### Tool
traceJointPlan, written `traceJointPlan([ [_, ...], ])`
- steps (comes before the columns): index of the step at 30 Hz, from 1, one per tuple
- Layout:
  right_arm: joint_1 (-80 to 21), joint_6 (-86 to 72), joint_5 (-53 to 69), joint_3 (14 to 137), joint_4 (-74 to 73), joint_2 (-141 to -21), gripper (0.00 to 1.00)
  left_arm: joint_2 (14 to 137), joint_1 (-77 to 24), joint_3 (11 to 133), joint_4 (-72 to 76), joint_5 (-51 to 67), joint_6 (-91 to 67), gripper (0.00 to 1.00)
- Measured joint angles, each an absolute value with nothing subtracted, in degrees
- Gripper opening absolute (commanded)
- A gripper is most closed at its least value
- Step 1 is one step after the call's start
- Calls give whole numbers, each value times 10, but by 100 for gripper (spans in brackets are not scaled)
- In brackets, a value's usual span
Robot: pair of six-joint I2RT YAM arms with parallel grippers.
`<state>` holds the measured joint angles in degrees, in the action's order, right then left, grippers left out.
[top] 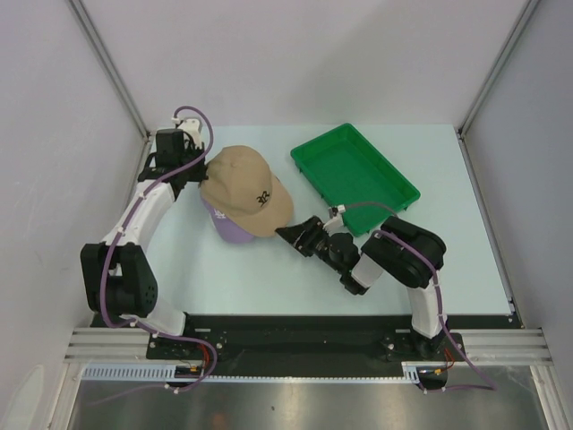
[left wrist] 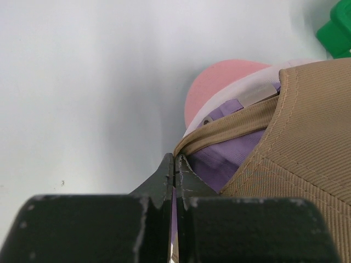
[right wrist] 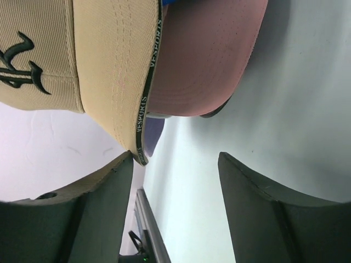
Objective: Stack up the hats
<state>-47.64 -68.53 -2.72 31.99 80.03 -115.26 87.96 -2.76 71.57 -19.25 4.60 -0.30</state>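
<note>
The left end effector [left wrist: 174,164] has its fingers pressed together at the rear rim of the tan cap [left wrist: 307,126]. This cap lies over the lavender cap [left wrist: 219,159], with the pink cap [left wrist: 219,82] just beyond. The right end effector [right wrist: 175,158] stands with fingers apart and grips nothing, with the tan brim tip directly ahead of one finger. The left end effector holds the tan cap up above the other caps, which rest on the bench [top: 269,278] between both end effectors, and the green tray [top: 354,175] lies beyond the right one.
</note>
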Motion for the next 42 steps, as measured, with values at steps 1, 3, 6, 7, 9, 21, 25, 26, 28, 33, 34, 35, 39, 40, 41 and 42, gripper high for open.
traceJointPlan([
  [1,-474,-677,-23,319,801,-1152,67,880,-28,716,-192,46,0,0],
  [3,-472,-665,-20,317,801,-1150,66,880,-28,716,-192,46,2,0],
  [6,-468,-648,-15,318,801,-1149,65,879,-28,716,-193,46,5,0],
  [7,-466,-643,-11,318,801,-1149,65,879,-28,716,-193,46,6,0],
  [9,-464,-635,-5,319,801,-1148,65,877,-29,716,-195,46,6,0],
  [21,-451,-609,22,342,778,-1144,63,875,-29,715,-195,38,10,0],
  [25,-444,-610,27,343,772,-1139,63,872,-29,714,-194,36,11,0],
  [26,-443,-610,27,343,769,-1136,63,872,-29,713,-195,36,11,0],
  [28,-440,-610,27,343,766,-1129,63,872,-29,712,-195,36,11,0],
  [33,-437,-611,30,347,755,-1106,63,872,-29,712,-196,35,11,0],
  [34,-437,-611,30,348,755,-1100,63,872,-29,712,-196,35,11,0],
  [35,-437,-610,30,350,755,-1095,63,872,-29,712,-197,35,11,0],
  [39,-435,-610,30,356,755,-1089,63,872,-29,712,-197,35,11,0],
  [40,-434,-610,30,357,754,-1089,62,872,-29,712,-196,35,11,0],
  [41,-433,-610,30,359,752,-1089,58,871,-29,711,-196,35,11,0],
  [42,-430,-611,31,362,753,-1090,56,870,-29,710,-196,35,11,0],
])
